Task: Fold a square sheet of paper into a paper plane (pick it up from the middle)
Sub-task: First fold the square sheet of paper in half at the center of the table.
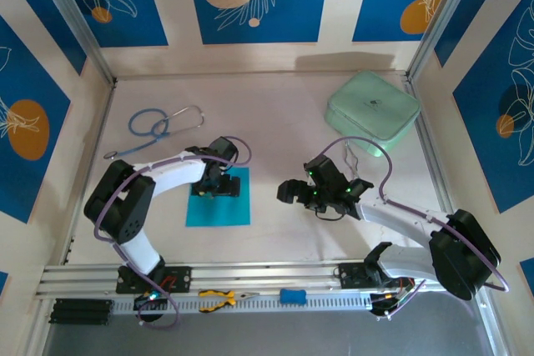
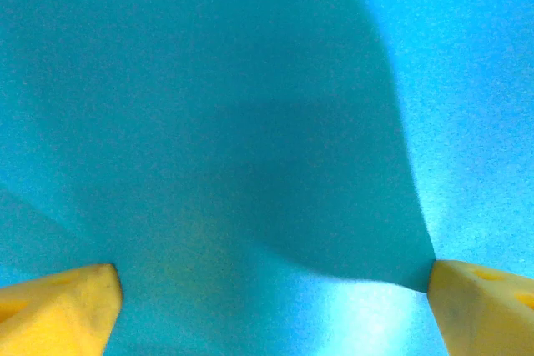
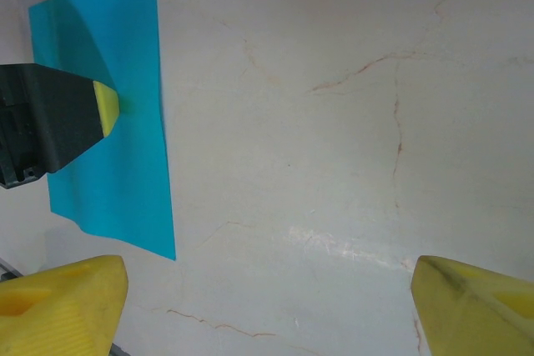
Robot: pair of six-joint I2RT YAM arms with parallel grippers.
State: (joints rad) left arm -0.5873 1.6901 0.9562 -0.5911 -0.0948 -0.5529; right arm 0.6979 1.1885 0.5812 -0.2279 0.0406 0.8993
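The square sheet of paper point(image 1: 224, 208) lies cyan-blue on the table left of centre. My left gripper point(image 1: 215, 187) is down on its far half. In the left wrist view the sheet point(image 2: 250, 122) humps up in a soft ridge between the yellow pads point(image 2: 58, 306), and the left gripper point(image 2: 275, 306) stands open and wide. The right wrist view shows the paper point(image 3: 108, 172) at the left with one left fingertip point(image 3: 105, 110) pressing on it. My right gripper point(image 1: 304, 198) hovers open over bare table to the right of the sheet; between its fingers point(image 3: 271, 298) there is only tabletop.
A mint-green case point(image 1: 373, 110) sits at the back right. A blue-tubed stethoscope point(image 1: 158, 127) lies at the back left. Yellow-handled pliers point(image 1: 219, 298) and a small blue block point(image 1: 292, 295) rest on the front rail.
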